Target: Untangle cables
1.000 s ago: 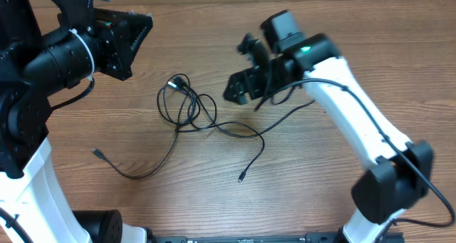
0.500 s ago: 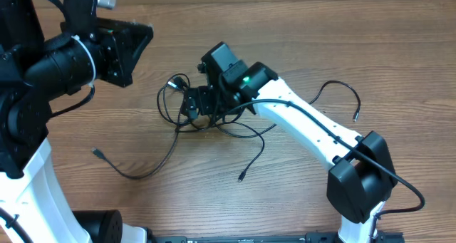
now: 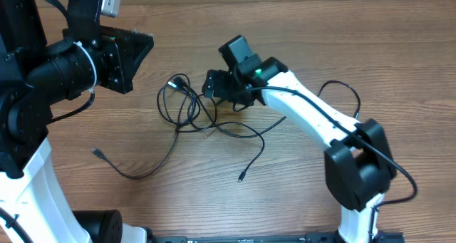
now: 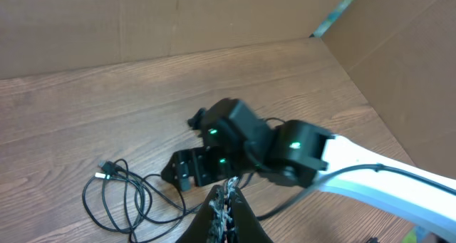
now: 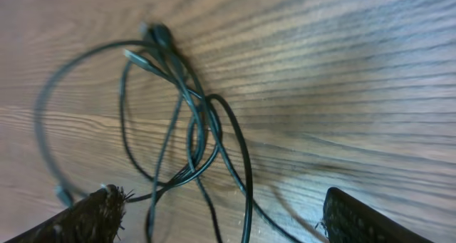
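Note:
Several thin black cables lie tangled in loops on the wooden table, with loose ends trailing to the front left and the front. One cable runs from the tangle under my right arm to the right. My right gripper is open just right of the tangle, low over it. In the right wrist view the cables run between my spread fingers, and the right gripper holds nothing. My left gripper hangs high at the back left, shut and empty; the left wrist view shows the tangle.
The white right arm stretches across the table from its base at the front right. The black left arm fills the left side. Cardboard walls stand behind and to the right of the table.
My right gripper swung left from mid-table, leaving one cable's end lying on the right, reached over the tangle, then drew back slightly to the right. The left arm barely moved.

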`<state>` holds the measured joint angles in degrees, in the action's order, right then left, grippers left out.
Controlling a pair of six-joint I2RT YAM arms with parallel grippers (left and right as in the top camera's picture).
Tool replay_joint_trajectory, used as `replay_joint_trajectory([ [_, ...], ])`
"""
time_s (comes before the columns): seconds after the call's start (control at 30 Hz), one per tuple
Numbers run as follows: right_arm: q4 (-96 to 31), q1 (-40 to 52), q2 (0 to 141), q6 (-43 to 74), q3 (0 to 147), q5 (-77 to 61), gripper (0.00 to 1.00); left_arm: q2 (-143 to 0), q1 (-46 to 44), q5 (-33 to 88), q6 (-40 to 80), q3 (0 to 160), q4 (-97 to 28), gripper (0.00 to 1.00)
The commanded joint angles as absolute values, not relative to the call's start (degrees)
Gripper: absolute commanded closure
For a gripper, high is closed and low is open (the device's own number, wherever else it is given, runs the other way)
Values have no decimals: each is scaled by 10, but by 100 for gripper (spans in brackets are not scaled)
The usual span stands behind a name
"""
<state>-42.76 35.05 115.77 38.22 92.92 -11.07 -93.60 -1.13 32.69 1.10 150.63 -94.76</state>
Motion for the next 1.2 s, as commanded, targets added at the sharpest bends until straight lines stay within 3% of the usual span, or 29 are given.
replay_joint_trajectory([
  [0.0,-425,356,1199,390,919,-118,12,-935,-11,324,-3,1505,-950,96],
  [0.33,-424,370,1235,387,918,-125,13,-935,-11,324,-17,1505,-957,96],
  [0.5,-415,382,1235,379,918,-125,45,-935,-11,324,-17,1505,-960,96],
  [0.73,-408,392,1235,375,918,-125,52,-935,-11,324,-17,1505,-967,96],
  [0.77,-408,392,1235,374,918,-124,58,-935,-11,324,-17,1505,-968,96],
  [0.83,-407,392,1235,375,918,-120,96,-935,-11,324,-17,1505,-968,96],
  [1.03,-415,390,1213,326,930,-128,96,-931,-11,256,30,1506,-967,96],
  [1.17,-487,383,1141,301,977,-77,96,-923,-11,180,39,1505,-968,96],
])
